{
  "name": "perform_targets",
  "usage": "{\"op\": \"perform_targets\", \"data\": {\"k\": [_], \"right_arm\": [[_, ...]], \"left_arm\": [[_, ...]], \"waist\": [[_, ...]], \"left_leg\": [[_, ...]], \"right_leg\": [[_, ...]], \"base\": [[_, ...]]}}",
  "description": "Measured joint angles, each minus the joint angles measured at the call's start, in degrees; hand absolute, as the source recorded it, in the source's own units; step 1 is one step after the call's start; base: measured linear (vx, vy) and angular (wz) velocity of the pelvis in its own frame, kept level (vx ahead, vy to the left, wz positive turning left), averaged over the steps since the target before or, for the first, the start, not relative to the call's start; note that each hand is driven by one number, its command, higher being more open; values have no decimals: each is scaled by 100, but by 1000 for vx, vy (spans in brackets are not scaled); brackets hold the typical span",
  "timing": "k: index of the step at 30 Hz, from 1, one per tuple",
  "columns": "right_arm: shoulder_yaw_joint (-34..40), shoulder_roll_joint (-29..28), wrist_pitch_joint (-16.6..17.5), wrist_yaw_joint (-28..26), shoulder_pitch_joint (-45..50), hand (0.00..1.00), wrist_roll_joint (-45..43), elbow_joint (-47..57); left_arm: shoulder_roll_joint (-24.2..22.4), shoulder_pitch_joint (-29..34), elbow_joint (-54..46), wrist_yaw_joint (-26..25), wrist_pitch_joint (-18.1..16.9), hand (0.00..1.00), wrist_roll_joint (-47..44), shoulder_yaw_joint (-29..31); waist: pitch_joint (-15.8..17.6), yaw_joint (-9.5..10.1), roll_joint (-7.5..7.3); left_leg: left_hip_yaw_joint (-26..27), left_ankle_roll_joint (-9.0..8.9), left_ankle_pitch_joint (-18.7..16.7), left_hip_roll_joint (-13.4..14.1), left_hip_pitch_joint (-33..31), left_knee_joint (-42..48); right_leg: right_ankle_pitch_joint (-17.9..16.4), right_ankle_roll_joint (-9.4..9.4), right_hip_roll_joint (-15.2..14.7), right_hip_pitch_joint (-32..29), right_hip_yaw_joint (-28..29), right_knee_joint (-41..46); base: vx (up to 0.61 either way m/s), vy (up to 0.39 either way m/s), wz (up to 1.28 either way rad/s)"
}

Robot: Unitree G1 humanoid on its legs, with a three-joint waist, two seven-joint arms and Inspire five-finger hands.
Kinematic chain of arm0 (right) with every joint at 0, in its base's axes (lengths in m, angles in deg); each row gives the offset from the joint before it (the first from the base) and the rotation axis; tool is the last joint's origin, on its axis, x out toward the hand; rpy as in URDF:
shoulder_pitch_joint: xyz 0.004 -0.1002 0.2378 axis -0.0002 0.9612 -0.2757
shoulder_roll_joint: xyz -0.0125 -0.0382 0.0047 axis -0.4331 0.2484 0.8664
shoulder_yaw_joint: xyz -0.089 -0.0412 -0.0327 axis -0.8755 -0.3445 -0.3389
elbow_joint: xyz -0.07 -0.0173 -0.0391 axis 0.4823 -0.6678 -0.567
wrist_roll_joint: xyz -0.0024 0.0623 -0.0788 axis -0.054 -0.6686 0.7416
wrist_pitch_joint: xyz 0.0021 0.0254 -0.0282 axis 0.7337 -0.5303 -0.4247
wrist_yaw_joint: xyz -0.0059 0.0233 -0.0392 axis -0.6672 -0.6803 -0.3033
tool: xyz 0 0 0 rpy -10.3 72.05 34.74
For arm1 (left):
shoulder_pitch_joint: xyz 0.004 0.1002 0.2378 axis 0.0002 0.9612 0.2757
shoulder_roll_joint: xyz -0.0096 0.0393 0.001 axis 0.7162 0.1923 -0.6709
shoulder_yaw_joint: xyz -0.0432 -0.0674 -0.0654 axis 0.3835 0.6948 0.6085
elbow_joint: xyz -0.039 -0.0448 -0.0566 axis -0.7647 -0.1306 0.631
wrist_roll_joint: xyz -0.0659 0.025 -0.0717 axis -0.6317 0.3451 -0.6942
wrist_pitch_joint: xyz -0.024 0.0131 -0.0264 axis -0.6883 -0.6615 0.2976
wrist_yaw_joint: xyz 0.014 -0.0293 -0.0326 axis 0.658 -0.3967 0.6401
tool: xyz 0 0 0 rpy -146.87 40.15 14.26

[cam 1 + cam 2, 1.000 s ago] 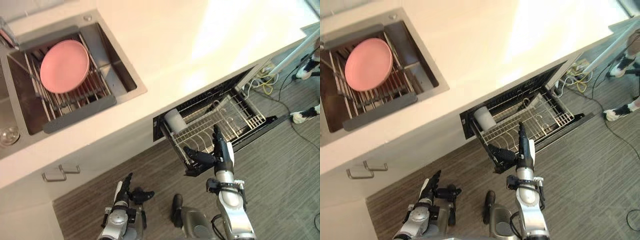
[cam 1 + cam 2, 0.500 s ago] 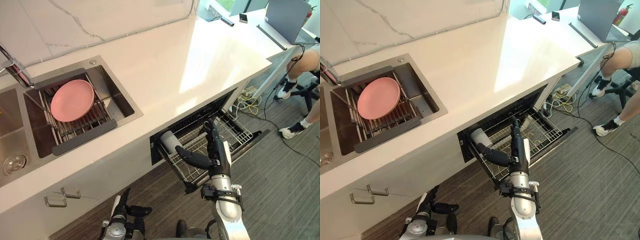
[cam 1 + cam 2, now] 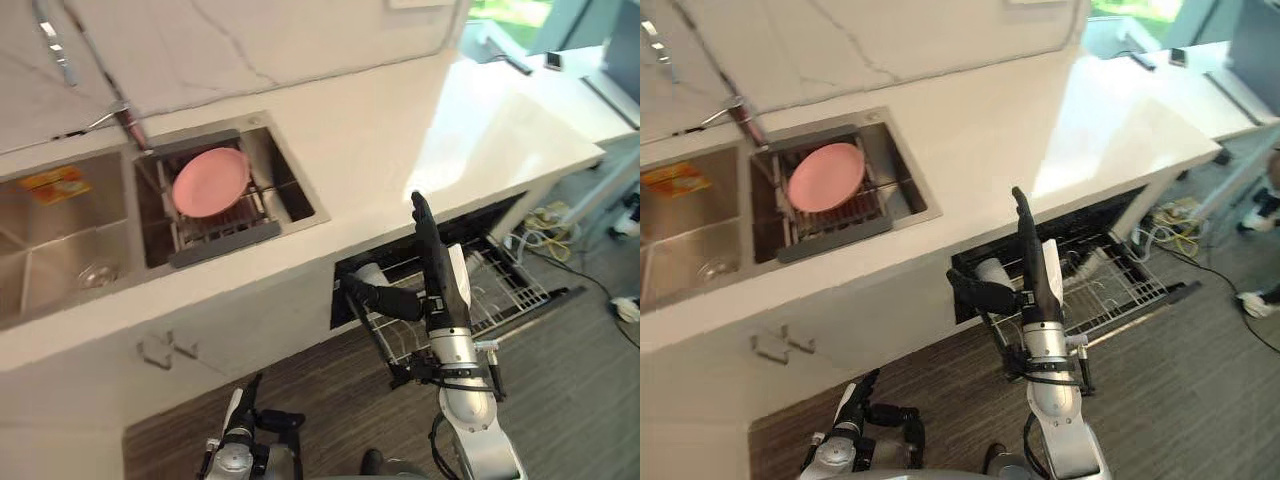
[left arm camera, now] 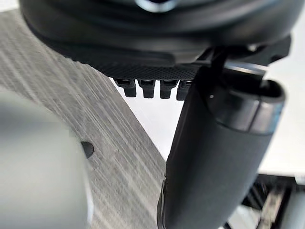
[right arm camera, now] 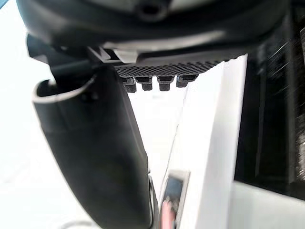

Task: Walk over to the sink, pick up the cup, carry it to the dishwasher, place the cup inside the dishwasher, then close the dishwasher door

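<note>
Cup (image 3: 371,272) lies sideways in the rack (image 3: 512,296); right robot hand (image 3: 441,272) spread, empty.

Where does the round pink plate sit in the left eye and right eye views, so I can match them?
Left eye view: the round pink plate lies upper left of centre, on the grey dish rack in the steel sink.
Right eye view: same plate, slightly further left, on that rack.
Shared landmark: the open right hand before the dishwasher.
</note>
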Motion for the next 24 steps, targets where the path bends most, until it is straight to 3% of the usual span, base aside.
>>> {"op": "perform_targets", "data": {"k": [2, 5, 7, 10, 12, 13, 15, 17, 19, 20, 22, 24], "right_arm": [[118, 74, 9, 115, -161, 100, 17, -2], [208, 125, 7, 165, -336, 100, 133, -59], [205, 110, 6, 162, -351, 100, 190, -79], [257, 67, -6, 162, -431, 100, 275, -360], [330, 65, -58, 163, -439, 100, 411, -594], [360, 16, -70, 163, -438, 100, 457, -703], [362, -22, -82, 146, -420, 100, 477, -741], [384, 7, -81, 131, -446, 100, 606, -727], [397, 93, -84, 117, -425, 100, 699, -716], [403, 188, -89, 116, -350, 100, 803, -576], [405, 328, -106, 99, -142, 100, 852, -371], [433, 358, -106, 93, 98, 100, 901, -61]], "left_arm": [[3, 3, 2, -3, -9, 100, 5, -5], [11, -9, 1, -34, -4, 100, 3, -5], [38, -8, 4, -34, 4, 100, 3, -5], [83, 10, 5, -43, 5, 100, 4, -50], [110, 101, -18, -71, -10, 100, 14, -155], [144, 128, -32, -75, -3, 100, 44, -179], [219, 163, -57, -90, 13, 100, 114, -179], [210, 175, -50, -88, 18, 100, 116, -177], [209, 188, -35, -83, 19, 100, 117, -177], [255, 144, 29, -33, 9, 100, 139, -161], [82, 210, 55, -71, 23, 100, 205, -90], [-4, 232, 68, -65, 27, 100, 224, 26]], "waist": [[2, -20, -3], [18, 1, -54], [18, 7, -73], [79, -12, -184], [51, -28, -214], [15, -70, -284], [-14, -194, -355], [-15, -326, -353], [-26, -318, -372], [-60, -310, -414], [-156, -222, -207], [-222, -197, -90]], "left_leg": [[636, 36, 259, 110, 62, -292], [574, 138, 506, -149, 208, -782], [570, 195, 497, -293, 285, -830], [616, 283, 201, -695, 784, -1024], [588, 330, 139, -842, 1102, -1172], [498, 415, 94, -891, 1233, -1130], [224, 462, -18, -817, 1278, -985], [-163, 442, -47, -665, 1335, -921], [-363, 328, -81, -619, 1343, -777], [-516, 192, -238, -710, 1393, -610], [-501, 99, -311, -514, 1406, -481], [-498, 55, -339, -386, 1385, -469]], "right_leg": [[-32, 75, -123, 10, -290, 6], [-48, 194, -285, -22, -439, 6], [-134, 315, -444, 1, -470, 113], [-659, 532, -1065, -30, -361, 1205], [-695, 326, -1432, -518, -66, 2675], [-490, 27, -1555, -920, 330, 3580], [-805, 38, -1288, -1336, 933, 4117], [-1076, 25, -634, -1607, 1473, 3565], [-986, 66, -321, -1615, 1687, 2540], [-273, 106, -276, -1549, 1706, 1868], [-246, 94, -163, -1273, 1576, 1608], [-215, 47, -44, -1137, 1479, 1350]], "base": [[33, 43, 72], [77, 80, 33], [127, 101, 14], [200, 174, -1], [204, 152, 2], [321, 117, 38], [307, 27, 60], [312, -58, 93], [253, -100, 84], [197, -89, 69], [269, -79, 34], [248, -85, 5]]}}
